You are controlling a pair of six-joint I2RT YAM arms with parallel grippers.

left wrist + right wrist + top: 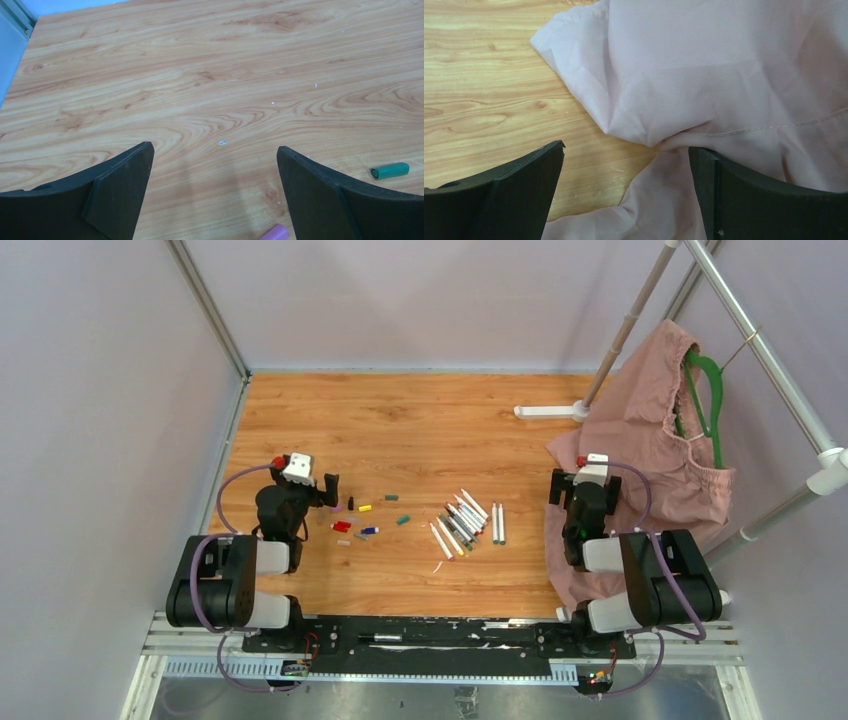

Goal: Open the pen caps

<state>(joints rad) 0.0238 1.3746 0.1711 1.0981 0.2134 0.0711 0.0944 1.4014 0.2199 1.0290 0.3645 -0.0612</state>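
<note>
Several loose pen caps lie on the wooden table left of centre: a red one [341,527], a blue one [369,531], a yellow one [365,508] and a green one [402,520]. A bunch of white pens [462,519] lies to their right, with two more pens [497,524] beside it. My left gripper [329,490] hovers just left of the caps, open and empty. In the left wrist view that gripper [215,165] frames bare wood, with a green cap [390,171] at the right and a pink cap [274,233] at the bottom edge. My right gripper [558,488] is open and holds nothing.
A pink garment [650,430] on a green hanger [706,400] drapes from a white rack [750,340] onto the table's right side. In the right wrist view the open gripper [626,160] hangs over the cloth's edge [704,75]. Grey walls enclose the table.
</note>
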